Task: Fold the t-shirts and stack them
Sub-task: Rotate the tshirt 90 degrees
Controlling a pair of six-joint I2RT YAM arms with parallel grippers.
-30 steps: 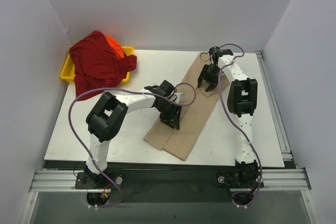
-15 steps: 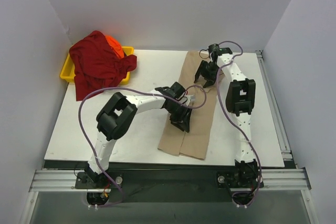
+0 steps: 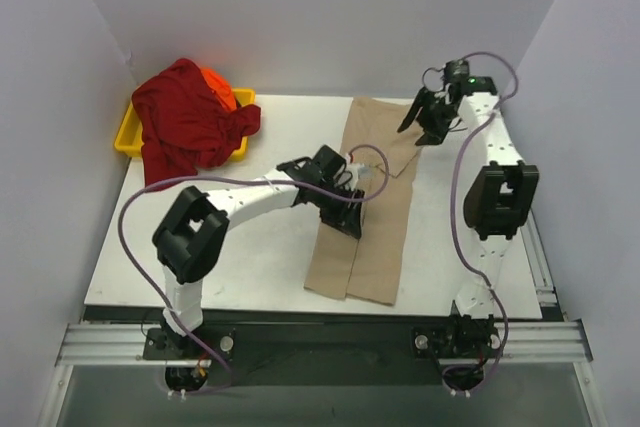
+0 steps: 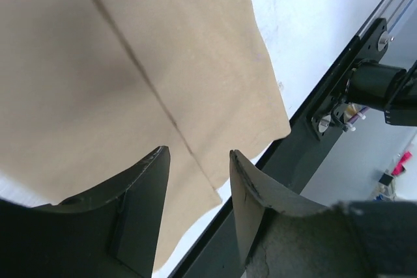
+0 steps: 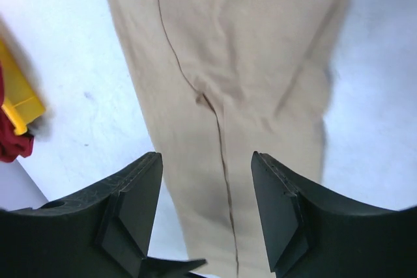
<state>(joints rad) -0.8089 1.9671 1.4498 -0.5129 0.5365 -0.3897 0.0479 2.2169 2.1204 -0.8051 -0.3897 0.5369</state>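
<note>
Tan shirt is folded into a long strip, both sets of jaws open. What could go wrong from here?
1. The tan t-shirt has its near end close to the front edge of the table; dragging it nearer might leave it hanging over.
2. The dark red t-shirt drapes over the yellow tray and the orange t-shirt; lifting it may drag either along.

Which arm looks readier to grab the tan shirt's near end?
Likely left: the left fingers hang open over the near half of the tan shirt; the right fingers are by its far end.
</note>
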